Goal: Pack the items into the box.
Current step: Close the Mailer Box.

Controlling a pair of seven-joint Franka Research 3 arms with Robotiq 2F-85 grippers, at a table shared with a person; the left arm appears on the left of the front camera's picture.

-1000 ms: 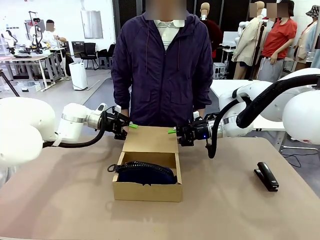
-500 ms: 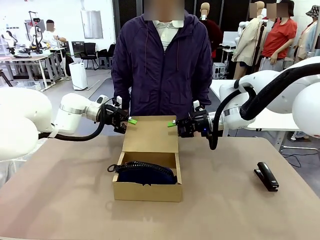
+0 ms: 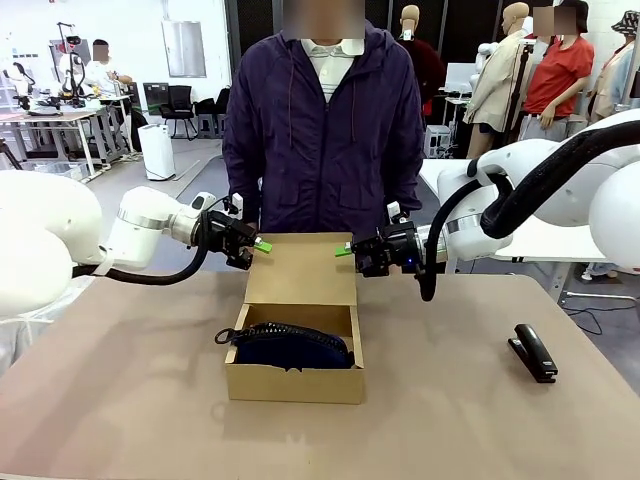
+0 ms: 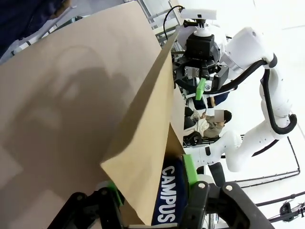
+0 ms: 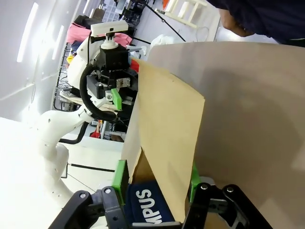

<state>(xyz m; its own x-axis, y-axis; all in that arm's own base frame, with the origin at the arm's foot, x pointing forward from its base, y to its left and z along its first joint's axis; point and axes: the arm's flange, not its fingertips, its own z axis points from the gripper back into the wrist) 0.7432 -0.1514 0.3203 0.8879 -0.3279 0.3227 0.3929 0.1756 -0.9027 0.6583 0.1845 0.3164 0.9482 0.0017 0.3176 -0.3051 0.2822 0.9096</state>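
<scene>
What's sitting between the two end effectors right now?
In the front view, the raised flap lid of the cardboard box spans between the left end effector and the right end effector. Each wrist view shows its edge between that end effector's green pads.

You get bright, even overhead light; soft shadows fall on the box (image 3: 297,340) flap, and wrist views bend at edges.

Box (image 3: 296,378) mid-table, pouch (image 3: 290,346) in it, flap lid (image 3: 302,268) up at far side. Stapler (image 3: 532,351) well right. Person (image 3: 325,130) behind the table.
</scene>
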